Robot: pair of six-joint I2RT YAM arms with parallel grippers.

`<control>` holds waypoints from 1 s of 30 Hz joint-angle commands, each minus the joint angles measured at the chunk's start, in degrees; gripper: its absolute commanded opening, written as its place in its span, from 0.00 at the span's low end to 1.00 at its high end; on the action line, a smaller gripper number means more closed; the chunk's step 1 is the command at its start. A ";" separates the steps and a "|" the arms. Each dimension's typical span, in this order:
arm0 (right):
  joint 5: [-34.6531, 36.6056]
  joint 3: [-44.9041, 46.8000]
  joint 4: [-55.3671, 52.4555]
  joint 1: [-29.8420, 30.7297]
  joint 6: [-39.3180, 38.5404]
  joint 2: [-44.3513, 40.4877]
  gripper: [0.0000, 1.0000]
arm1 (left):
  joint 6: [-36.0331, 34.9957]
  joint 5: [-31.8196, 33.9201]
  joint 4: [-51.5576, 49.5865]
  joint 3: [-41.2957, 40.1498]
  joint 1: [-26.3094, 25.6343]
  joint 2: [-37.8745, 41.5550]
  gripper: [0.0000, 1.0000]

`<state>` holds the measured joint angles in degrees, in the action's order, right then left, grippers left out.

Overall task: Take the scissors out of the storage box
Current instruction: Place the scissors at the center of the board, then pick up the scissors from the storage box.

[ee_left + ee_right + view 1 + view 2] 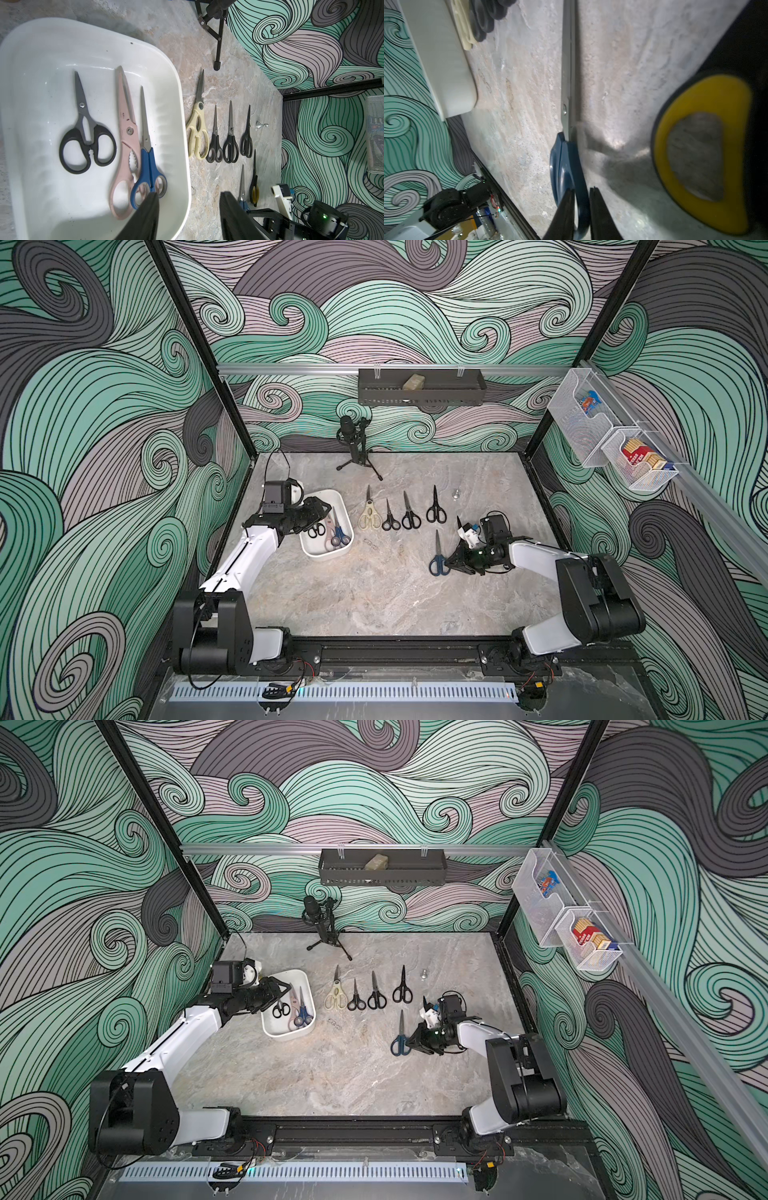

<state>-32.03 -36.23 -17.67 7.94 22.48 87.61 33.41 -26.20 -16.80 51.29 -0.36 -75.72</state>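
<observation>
Three scissors [126, 133] lay blades up-frame in the storage box [182, 124], upper left of the nearer, half-open left gripper [188, 194]; the right gripper [582, 189] narrowly straddled a blue pair [564, 166], grip unclear.

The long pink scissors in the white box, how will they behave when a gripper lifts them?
Probably rigid: the pink scissors look like thick plastic over metal. Likely handle-heavy, given long bulky grips. The neighbouring blue scissors overlap their handle, so lifting may drag those along.
</observation>
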 commanded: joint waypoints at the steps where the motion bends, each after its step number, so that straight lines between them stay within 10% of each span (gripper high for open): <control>1: 3.38 -2.29 -3.28 -0.39 -2.57 0.69 0.28 | -1.98 -0.83 -1.66 -0.05 0.69 1.37 0.50; 6: 3.33 -4.86 -3.92 -0.31 -2.79 0.48 0.42 | -3.48 0.43 -3.34 -0.13 1.22 1.47 0.50; 30: 6.59 -17.18 -4.25 1.64 0.56 -1.28 0.44 | -11.22 21.29 -15.04 7.97 -2.15 -16.23 0.35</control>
<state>-25.56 -52.36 -22.06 9.04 22.76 85.12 22.70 -7.86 -30.30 55.94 -1.10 -90.26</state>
